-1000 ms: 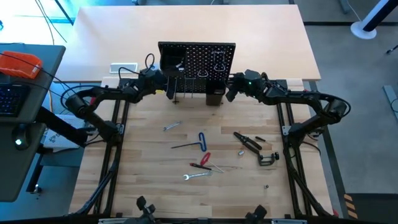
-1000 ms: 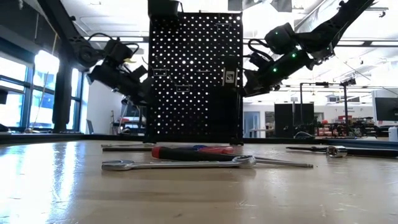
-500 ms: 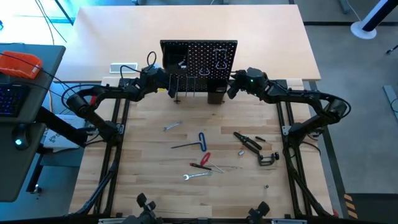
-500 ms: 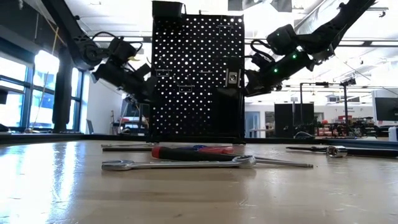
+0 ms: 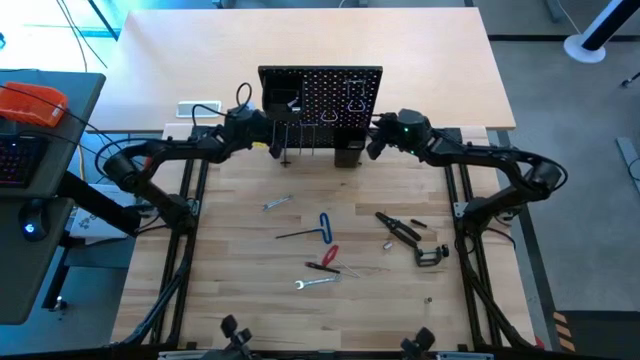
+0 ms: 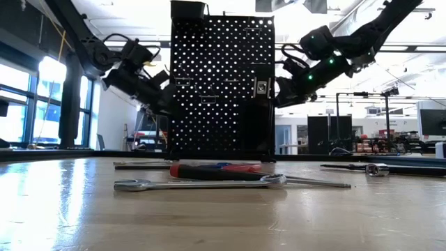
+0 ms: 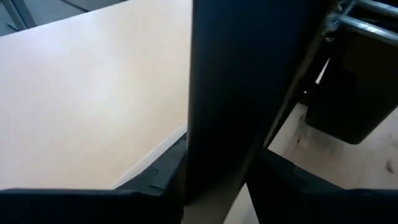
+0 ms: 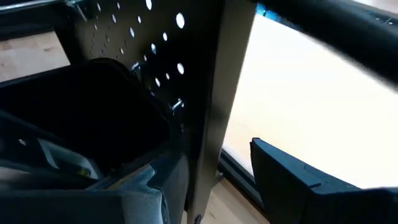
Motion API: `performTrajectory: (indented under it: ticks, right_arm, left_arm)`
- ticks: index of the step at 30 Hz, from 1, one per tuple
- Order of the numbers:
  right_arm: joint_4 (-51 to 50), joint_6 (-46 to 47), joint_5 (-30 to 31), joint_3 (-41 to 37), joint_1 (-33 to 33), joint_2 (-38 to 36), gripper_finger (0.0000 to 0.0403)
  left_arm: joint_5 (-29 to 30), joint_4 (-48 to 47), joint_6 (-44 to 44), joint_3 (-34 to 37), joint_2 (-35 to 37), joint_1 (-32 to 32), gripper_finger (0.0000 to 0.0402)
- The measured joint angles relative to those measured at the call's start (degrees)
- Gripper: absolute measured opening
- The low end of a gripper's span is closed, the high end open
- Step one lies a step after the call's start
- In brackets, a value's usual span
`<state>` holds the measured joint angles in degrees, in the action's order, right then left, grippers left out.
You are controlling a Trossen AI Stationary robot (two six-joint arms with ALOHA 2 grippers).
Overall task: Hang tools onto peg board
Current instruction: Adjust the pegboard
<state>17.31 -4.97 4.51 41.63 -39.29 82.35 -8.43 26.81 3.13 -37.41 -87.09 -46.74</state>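
The black peg board point(image 5: 320, 95) stands upright at the table's far side, its lower edge point(image 6: 219, 156) on the table. My left gripper point(image 5: 262, 130) is shut on its left side edge and my right gripper point(image 5: 372, 135) is part open around its right side edge. Hooks and a small black bin point(image 5: 346, 155) show on its near face. Tools lie loose on the table: a silver wrench point(image 5: 277, 202), a blue-handled T hex key point(image 5: 322, 226), a red-handled screwdriver point(image 5: 327, 257), another wrench point(image 5: 316, 283), black pliers point(image 5: 398, 227) and a black C-clamp point(image 5: 431, 254). My left gripper pinches the board's left side edge point(image 7: 230, 124) between its two fingers point(image 7: 163, 179), one on each face. It comes from the table's left, slanting slightly down. The board stays upright in the hold. My right gripper has the board's right side edge point(image 8: 214, 106) between its two open fingers point(image 8: 292, 174), one on either side, beside the black bin point(image 8: 93, 118). It comes from the table's right, slanting slightly down.
A pale tabletop point(image 5: 300, 40) lies behind the peg board. Black frame rails point(image 5: 185, 230) run along both sides of the wooden table. In the low view the wrench point(image 6: 198, 184) and the screwdriver point(image 6: 209, 171) lie in the foreground.
The peg board has shifted a little toward the table's right edge, still upright, with the left gripper keeping its hold on its left side edge and the right gripper part open around the other.
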Motion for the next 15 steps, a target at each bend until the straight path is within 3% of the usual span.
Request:
performTrajectory:
  ticks: [15]
  right_arm:
    - [-16.4, 0.0, 0.0, 0.0, 0.1, -13.0, 0.0166]
  left_arm:
    - [-0.4, -19.1, 3.4, 0.0, 11.9, 0.3, 0.0185]
